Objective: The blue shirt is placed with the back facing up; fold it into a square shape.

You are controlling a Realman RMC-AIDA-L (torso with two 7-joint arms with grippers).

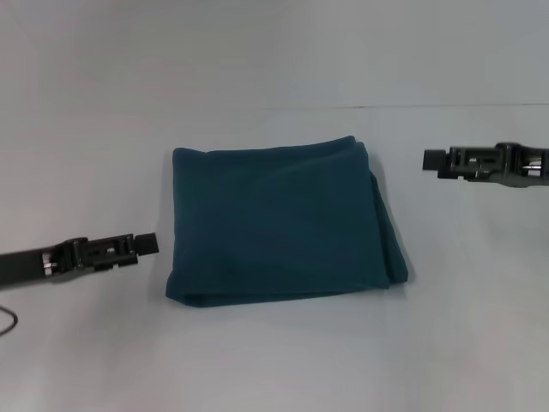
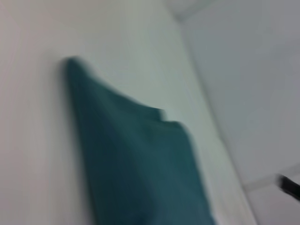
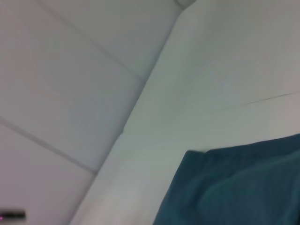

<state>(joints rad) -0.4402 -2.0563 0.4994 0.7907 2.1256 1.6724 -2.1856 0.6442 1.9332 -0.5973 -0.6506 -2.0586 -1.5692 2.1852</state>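
- Shirt (image 1: 279, 225): the blue shirt lies folded into a rough square in the middle of the white counter (image 1: 274, 360), plain side up, with stacked layers showing along its right edge and a rounded fold along the near edge.
- The left gripper (image 1: 147, 244) hangs just beside the shirt's near-left corner, apart from the cloth, pointing toward it; its tip looks like 1 dark block, so whether the jaws are together or apart I cannot tell.
- The right gripper (image 1: 434, 160) sits off the shirt's far-right corner (a clear gap of bare counter between them), pointing inward, holding nothing; its jaws I cannot tell either.
- The left wrist view shows the shirt (image 2: 136, 164) as a blurred teal slab on the counter (image 2: 37, 140).
- The right wrist view catches 1 corner of the shirt (image 3: 239, 187), layers visible at its edge, on the counter (image 3: 225, 70).
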